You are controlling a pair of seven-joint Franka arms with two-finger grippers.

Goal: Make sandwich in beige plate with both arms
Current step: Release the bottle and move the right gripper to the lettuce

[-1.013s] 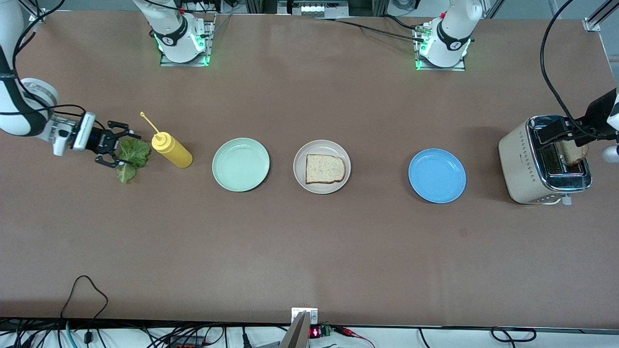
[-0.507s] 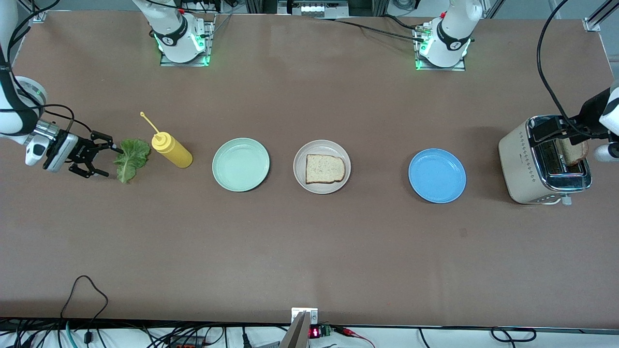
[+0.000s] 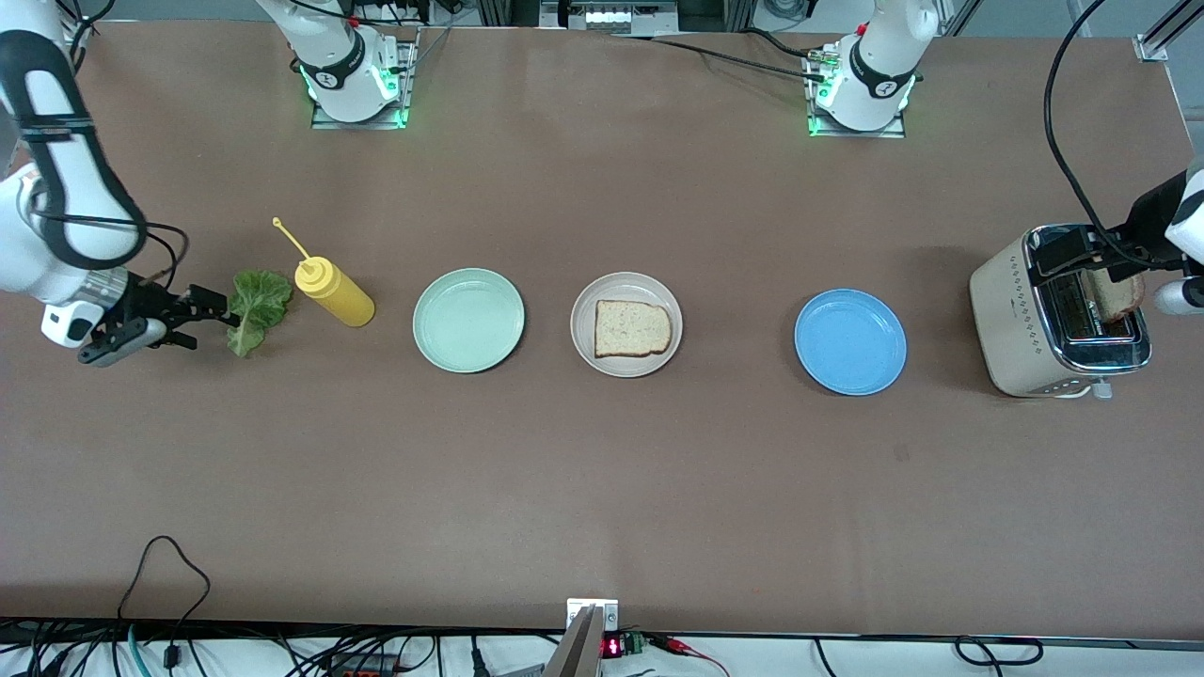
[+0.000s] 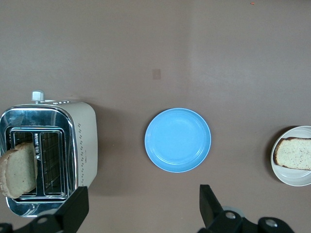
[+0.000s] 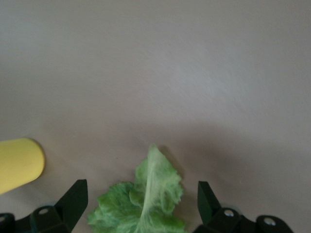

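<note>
The beige plate [image 3: 584, 346] [image 4: 281, 172] stands mid-table with one bread slice [image 3: 632, 328] [image 4: 295, 153] on it. A second slice [image 3: 1117, 297] [image 4: 18, 170] sticks up from the toaster [image 3: 1021, 320] [image 4: 86, 141]. The green lettuce leaf [image 3: 252, 308] [image 5: 146, 206] lies on the table at the right arm's end. My right gripper [image 3: 200, 320] [image 5: 141, 204] is low beside the leaf, open, with nothing between its fingers. Over the toaster, my left gripper [image 3: 1091, 259] [image 4: 142, 206] is open and holds nothing.
A yellow squeeze bottle [image 3: 334, 290] [image 5: 19, 164] lies next to the lettuce. A mint-green plate [image 3: 468, 320] stands between the bottle and the beige plate. A blue plate [image 3: 849, 341] [image 4: 178, 140] stands between the beige plate and the toaster.
My right gripper has drawn back from over the lettuce toward the right arm's end of the table and turned. The left gripper shifted slightly over the toaster. Both stayed open.
</note>
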